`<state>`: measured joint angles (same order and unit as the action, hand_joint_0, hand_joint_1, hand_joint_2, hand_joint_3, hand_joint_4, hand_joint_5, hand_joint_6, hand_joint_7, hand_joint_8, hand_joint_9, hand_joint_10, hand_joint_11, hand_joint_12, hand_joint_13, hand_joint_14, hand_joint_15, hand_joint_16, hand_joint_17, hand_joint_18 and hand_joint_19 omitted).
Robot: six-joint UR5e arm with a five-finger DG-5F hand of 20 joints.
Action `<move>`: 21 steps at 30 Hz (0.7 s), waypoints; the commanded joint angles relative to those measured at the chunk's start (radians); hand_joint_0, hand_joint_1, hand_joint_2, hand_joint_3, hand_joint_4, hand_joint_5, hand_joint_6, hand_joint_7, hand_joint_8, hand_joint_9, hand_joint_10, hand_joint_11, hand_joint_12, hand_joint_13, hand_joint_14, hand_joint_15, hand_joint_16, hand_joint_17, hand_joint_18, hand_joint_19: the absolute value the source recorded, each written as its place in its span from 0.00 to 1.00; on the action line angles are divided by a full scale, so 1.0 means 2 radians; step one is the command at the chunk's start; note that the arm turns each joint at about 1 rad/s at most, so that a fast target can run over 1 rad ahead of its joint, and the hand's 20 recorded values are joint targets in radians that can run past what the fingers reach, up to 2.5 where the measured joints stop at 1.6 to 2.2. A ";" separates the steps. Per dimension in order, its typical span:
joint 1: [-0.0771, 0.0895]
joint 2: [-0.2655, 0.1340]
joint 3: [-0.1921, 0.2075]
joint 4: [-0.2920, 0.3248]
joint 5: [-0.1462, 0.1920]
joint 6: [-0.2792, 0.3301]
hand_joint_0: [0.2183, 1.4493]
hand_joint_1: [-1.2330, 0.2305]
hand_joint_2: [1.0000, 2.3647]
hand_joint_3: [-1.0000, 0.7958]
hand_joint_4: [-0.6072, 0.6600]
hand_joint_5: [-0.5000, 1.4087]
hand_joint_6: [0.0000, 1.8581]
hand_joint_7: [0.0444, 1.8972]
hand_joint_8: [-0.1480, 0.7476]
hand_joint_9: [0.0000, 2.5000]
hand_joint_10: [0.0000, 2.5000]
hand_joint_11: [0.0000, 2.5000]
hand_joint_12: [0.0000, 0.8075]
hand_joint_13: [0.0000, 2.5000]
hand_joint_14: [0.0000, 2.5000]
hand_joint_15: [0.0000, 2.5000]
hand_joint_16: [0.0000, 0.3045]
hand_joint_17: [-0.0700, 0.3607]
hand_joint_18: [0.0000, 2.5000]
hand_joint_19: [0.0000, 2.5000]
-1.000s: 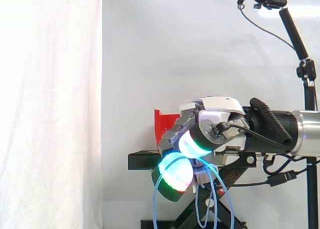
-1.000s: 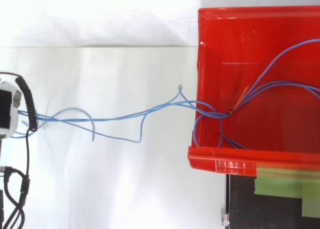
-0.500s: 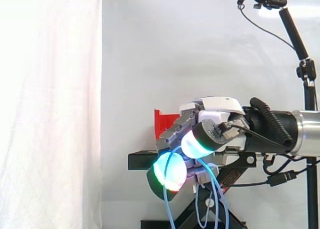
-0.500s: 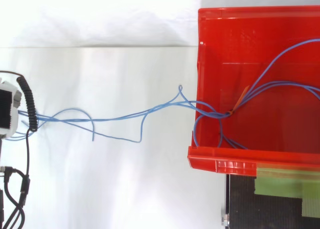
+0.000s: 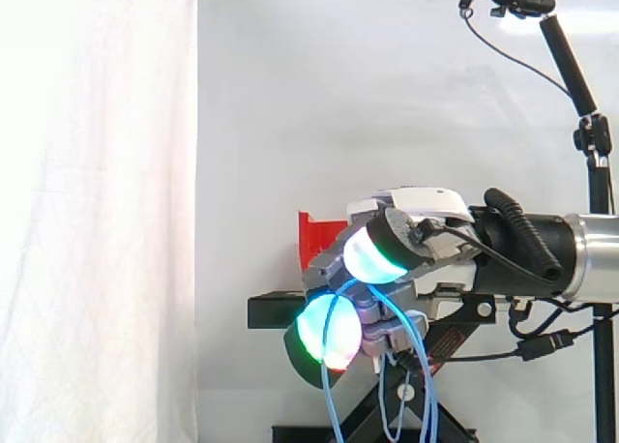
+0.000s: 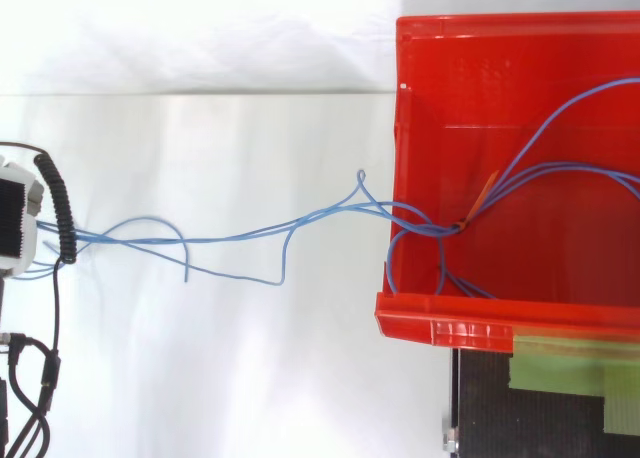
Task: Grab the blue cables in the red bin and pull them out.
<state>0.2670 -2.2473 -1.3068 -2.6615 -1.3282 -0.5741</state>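
We read this as the middle of the pull. In the side view the hand (image 5: 416, 238) has its fingers curled round the blue cables (image 6: 250, 235), which pass between the glowing pads (image 5: 327, 329) and hang in loops below the palm. From above, the strands run away from the hand across open space to the red bin (image 6: 440, 330), which stands well apart from it on the black stand (image 5: 276, 310). Much of the length lies outside the bin, but an orange tie (image 6: 485, 192) binding the strands sits just inside the wall nearest the hand, and the strands run on past it across the bin. The next move, we judge, calls for drawing farther away from the bin with a firm grasp, minding that the tied bunch could catch on that wall and drag the bin.
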 commanded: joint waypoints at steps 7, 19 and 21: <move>0.000 0.000 0.000 0.000 0.001 0.003 0.33 0.38 0.00 0.00 0.71 0.76 0.01 0.37 0.50 0.45 0.36 0.66 0.49 0.53 0.21 0.60 0.19 0.47 0.41 0.45; 0.000 0.001 0.000 -0.001 0.001 0.003 0.37 0.31 0.00 0.00 0.70 0.78 0.00 0.39 0.48 0.46 0.35 0.68 0.46 0.54 0.17 0.63 0.18 0.44 0.40 0.46; 0.000 0.000 0.000 -0.001 0.001 0.003 0.37 0.30 0.00 0.00 0.69 0.78 0.00 0.40 0.48 0.46 0.35 0.68 0.46 0.54 0.17 0.63 0.17 0.44 0.40 0.46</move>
<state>0.2670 -2.2469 -1.3069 -2.6626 -1.3269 -0.5683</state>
